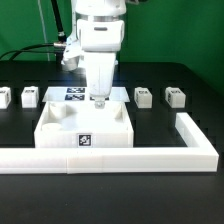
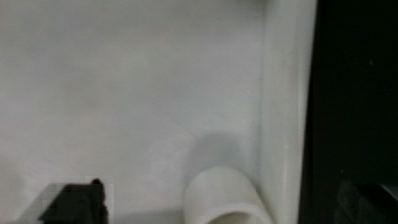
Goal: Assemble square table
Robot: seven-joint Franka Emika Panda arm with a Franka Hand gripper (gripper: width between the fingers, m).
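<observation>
Fingers (image 1: 98,98) spread apart, apparently empty | square table (image 1: 55,130) directly beneath them, close, contact unclear

A black table (image 1: 20,195) is carrying a white slab (image 1: 85,128) centrally, with the marker board (image 1: 75,94) lying at twelve o'clock, leg blocks (image 1: 30,98) at ten and two, and a rail (image 1: 110,158) at six.

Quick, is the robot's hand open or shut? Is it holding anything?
Gripper: open, nothing seen in it, over the square table slab.
</observation>
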